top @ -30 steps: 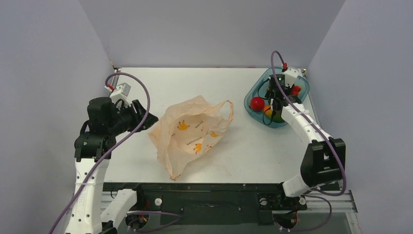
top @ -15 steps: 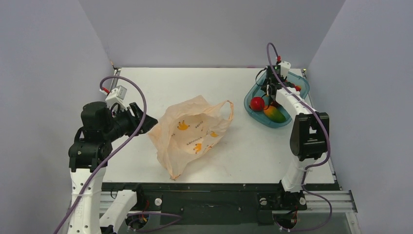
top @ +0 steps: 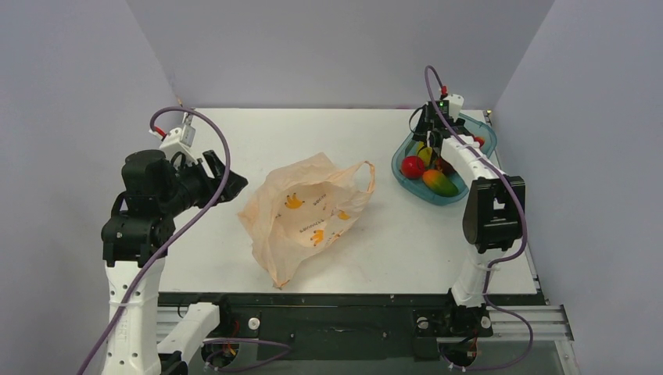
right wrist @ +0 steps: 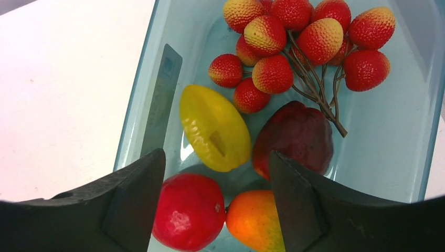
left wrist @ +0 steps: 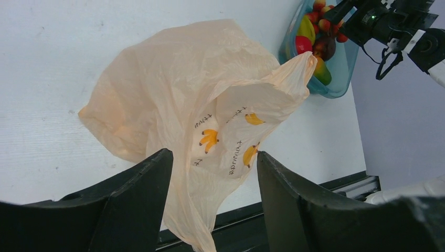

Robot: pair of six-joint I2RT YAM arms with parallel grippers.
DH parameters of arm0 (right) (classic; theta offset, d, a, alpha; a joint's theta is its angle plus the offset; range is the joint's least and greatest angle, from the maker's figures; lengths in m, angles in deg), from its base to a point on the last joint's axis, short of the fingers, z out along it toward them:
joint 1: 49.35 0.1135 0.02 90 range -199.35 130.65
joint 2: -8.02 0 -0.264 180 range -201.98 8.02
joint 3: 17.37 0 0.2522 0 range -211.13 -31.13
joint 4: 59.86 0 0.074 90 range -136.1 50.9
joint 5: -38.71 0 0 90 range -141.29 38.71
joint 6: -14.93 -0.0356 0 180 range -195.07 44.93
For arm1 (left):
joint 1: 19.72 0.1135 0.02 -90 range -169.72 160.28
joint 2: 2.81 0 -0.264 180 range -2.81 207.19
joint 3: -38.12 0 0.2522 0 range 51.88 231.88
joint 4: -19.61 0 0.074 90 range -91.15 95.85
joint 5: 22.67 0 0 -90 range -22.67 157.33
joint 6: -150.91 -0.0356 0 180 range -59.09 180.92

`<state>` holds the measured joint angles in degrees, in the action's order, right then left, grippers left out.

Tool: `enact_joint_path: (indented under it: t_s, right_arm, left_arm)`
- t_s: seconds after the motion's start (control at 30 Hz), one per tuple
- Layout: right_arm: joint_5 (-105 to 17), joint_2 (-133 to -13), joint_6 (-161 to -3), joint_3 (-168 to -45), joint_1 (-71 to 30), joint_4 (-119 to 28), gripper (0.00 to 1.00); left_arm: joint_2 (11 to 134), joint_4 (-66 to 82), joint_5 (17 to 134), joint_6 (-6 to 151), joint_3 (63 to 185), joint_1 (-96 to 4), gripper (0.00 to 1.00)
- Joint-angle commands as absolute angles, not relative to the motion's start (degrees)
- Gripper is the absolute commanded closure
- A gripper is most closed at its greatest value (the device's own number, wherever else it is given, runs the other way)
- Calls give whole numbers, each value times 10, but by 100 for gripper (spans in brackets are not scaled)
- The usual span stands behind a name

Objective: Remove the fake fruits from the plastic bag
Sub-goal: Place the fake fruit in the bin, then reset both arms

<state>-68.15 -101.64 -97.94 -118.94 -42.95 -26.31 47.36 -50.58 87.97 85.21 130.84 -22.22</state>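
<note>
Fake fruits (right wrist: pixel 246 94) lay in the teal tub (right wrist: pixel 404 157) at the counter's (top: pixel 313 133) far right: berry cluster (right wrist: pixel 294 47), yellow-green one (right wrist: pixel 215 128), maroon fruit (right wrist: pixel 296 139), red ball (right wrist: pixel 189 210), mango (right wrist: pixel 257 220). The plastic bag (top: pixel 305 215) sat crumpled mid-counter, well apart from the tub. The right hand (right wrist: pixel 215 153) hovered over the tub, fingers spread, gripping nothing. The left hand (top: pixel 233 186) hung just left of the bag, likewise parted and empty.
</note>
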Motion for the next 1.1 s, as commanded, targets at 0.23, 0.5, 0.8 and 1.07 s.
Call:
enact_joint_path:
  t_s: [0.23,0.5,0.8,1.07]
  right_arm:
    - [-668,-888,-1019,-1141,-384,-232,31]
    - [-681,-563,-1017,-988,-270,-211,28]
    - [-684,-317,-990,-966,-260,-95,15]
    - [-759,-180,-981,-1010,-260,-76,13]
  left_arm:
    - [490,-457,875,842,1324,-221,30]
    - [455,-305,925,893,1305,-221,3]
    - [409,-215,953,924,1342,-220,3]
    - [347,-189,900,906,1381,-220,3]
